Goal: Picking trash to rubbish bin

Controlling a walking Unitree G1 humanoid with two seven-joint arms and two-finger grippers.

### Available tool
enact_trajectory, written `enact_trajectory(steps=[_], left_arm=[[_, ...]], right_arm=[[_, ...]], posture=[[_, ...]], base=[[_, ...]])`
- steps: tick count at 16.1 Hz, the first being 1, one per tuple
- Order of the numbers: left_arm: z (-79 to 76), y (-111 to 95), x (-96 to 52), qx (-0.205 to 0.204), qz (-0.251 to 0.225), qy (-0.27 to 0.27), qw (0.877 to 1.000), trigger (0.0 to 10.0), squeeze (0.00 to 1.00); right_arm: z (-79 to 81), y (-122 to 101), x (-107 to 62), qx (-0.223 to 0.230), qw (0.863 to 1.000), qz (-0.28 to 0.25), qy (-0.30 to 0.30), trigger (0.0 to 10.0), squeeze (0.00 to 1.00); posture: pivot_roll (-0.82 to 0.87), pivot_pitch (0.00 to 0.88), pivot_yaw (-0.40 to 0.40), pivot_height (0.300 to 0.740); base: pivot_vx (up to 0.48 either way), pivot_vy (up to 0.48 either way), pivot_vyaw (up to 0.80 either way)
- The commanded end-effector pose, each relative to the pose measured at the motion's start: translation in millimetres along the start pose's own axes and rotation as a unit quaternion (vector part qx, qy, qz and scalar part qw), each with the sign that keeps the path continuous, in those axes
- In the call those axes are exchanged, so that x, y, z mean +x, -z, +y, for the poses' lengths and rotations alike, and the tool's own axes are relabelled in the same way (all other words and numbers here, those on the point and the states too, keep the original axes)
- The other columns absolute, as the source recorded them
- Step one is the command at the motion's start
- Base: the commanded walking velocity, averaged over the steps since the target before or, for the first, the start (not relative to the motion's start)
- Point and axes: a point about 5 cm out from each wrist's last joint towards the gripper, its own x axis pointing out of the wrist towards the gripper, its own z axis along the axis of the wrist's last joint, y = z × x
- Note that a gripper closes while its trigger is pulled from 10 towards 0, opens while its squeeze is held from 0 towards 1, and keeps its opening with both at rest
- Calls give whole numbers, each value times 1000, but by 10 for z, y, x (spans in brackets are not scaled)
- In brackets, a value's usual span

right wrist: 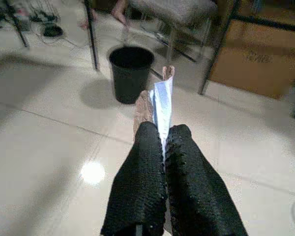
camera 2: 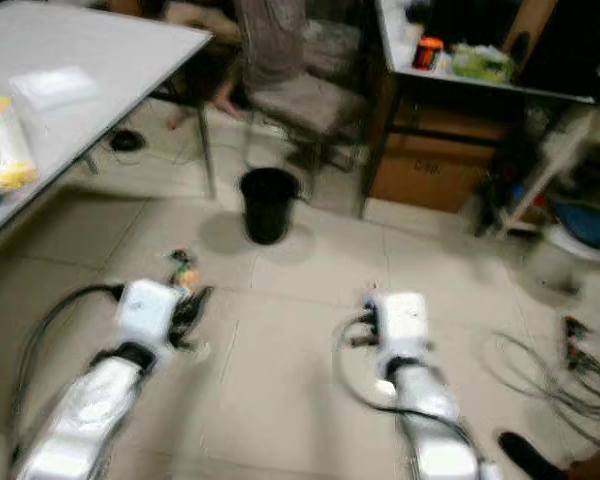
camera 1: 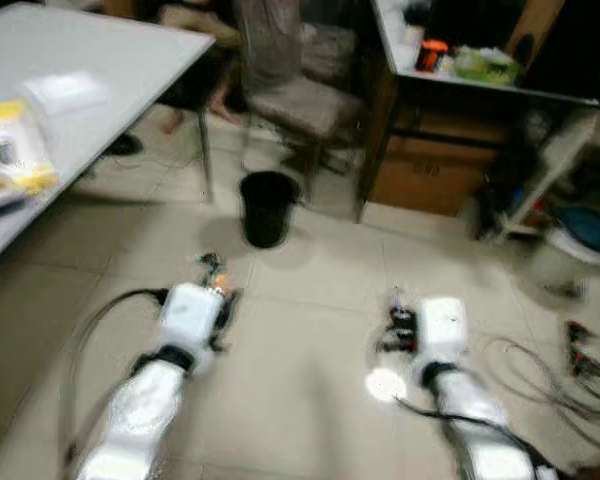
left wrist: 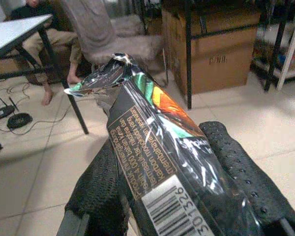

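A black rubbish bin [camera 1: 267,207] stands on the tiled floor ahead, beside a table leg; it also shows as the bin [right wrist: 131,73] in the right wrist view. My left gripper [camera 1: 215,270] is shut on a shiny dark snack wrapper [left wrist: 152,147] with a barcode, held low and left of the bin. My right gripper [camera 1: 398,310] is shut on a thin flat white and brown piece of trash [right wrist: 160,105], pinched between its fingers [right wrist: 137,182], short of the bin and to its right.
A grey table [camera 1: 90,80] with packets stands at the left. A chair [camera 1: 300,100] and a seated person's bare feet [camera 1: 220,100] lie behind the bin. A desk with a cardboard box [camera 1: 435,175] is at the right; cables [camera 1: 550,365] lie on the floor.
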Motion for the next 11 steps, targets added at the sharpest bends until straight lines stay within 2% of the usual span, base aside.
enact_trajectory(steps=[1,4,6,8,9,11], left_arm=[[-94,-33,31,-6,-8,11,1000,10000,0],[-72,9,31,-11,-5,1,1000,10000,0],[-36,81,30,-25,2,-18,1000,10000,0],[-27,131,25,-31,3,-25,999,10000,0],[-33,264,9,-44,15,-34,998,10000,0],[-55,512,-29,-47,56,-38,997,10000,0]], right_arm=[[-105,36,-33,-7,1000,6,10,10000,0],[-102,37,-2,-11,1000,2,6,10000,0],[-80,73,48,-29,1000,10,7,10000,0],[-83,130,67,-28,999,22,6,10000,0],[-120,284,96,-25,998,51,6,10000,0],[-143,539,117,-49,994,97,-8,10000,0]], posture=[[53,64,-107,740],[52,65,-106,740],[49,64,-107,740],[50,63,-109,740],[49,64,-111,740],[59,63,-120,740]], base=[[315,0,0],[323,0,0],[345,0,0],[356,0,0],[352,0,0],[358,0,709]])
